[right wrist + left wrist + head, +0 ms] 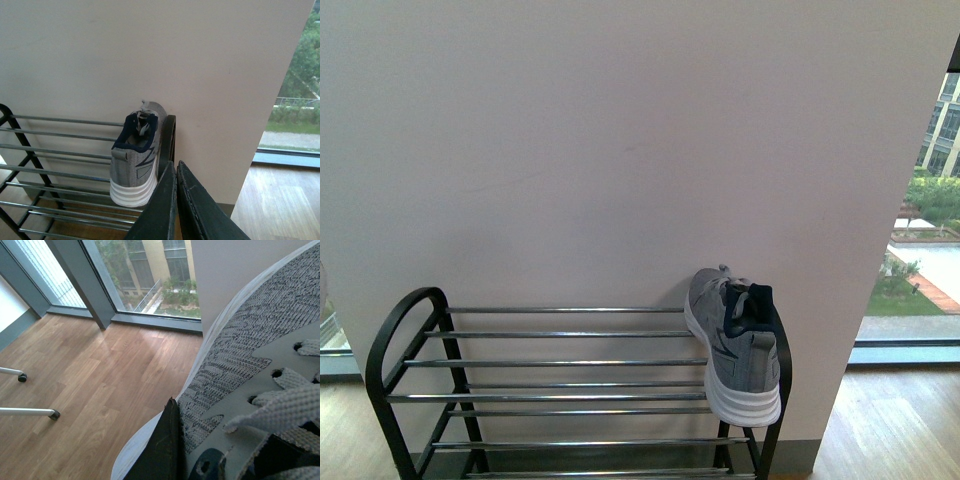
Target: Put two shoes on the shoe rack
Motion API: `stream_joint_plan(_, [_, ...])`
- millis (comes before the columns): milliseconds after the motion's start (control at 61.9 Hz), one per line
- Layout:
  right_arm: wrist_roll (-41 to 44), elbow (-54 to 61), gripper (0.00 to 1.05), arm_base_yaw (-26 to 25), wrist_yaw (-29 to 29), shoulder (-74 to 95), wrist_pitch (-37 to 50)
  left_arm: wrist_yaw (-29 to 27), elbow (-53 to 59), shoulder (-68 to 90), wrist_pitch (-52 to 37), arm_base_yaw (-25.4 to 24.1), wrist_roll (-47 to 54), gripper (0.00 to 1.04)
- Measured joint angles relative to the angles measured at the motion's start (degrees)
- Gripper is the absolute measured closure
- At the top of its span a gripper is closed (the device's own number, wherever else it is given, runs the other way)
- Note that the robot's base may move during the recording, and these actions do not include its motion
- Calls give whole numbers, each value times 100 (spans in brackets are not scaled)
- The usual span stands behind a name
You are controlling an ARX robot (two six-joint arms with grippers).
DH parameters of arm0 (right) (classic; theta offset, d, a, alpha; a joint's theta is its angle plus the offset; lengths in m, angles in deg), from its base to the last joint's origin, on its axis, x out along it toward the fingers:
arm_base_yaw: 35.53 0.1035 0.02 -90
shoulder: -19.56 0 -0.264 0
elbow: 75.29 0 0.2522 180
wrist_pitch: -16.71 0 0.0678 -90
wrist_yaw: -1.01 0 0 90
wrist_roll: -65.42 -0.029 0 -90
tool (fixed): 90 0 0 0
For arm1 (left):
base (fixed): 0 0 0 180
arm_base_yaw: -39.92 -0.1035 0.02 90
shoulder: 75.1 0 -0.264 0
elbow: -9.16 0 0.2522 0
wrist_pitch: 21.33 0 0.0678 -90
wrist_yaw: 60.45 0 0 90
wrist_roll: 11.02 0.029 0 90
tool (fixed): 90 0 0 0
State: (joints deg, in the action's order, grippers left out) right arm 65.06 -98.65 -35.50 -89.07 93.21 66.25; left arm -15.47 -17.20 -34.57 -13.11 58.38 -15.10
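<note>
The shoe rack, black-framed with chrome rods, stands against a pale wall. One grey sneaker with a thick white sole rests on the right end of its top tier, heel toward me. The right wrist view shows that sneaker on the rack, just beyond my right gripper, which is shut and empty. In the left wrist view a second grey sneaker fills the right of the picture, its laces and eyelets close up. My left gripper is shut on it, with one dark finger against its side. Neither arm appears in the front view.
A pale wall rises behind the rack. Wooden floor spreads below the held sneaker, with tall windows beyond. Two thin metal legs with feet stand on the floor. Another window lies right of the wall.
</note>
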Motion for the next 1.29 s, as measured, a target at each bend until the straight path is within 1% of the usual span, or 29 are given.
stream_joint_plan(194, [0,404,103,0,-2,-905,-527,0,0,0,0,0,0,103])
stream_joint_plan(549, [0,780,103,0,-2,-2382,-1624,2,0,0,0,0,0,103])
stream_joint_plan(760, [0,848,103,0,-2,-3171,-2299,2,0,0,0,0,0,103])
stream_joint_plan(921, [0,852,103,0,-2,-3989,-3027,2,0,0,0,0,0,103])
stream_joint_plan(1293, [0,857,103,0,-2,-5071,-4039,2,0,0,0,0,0,103])
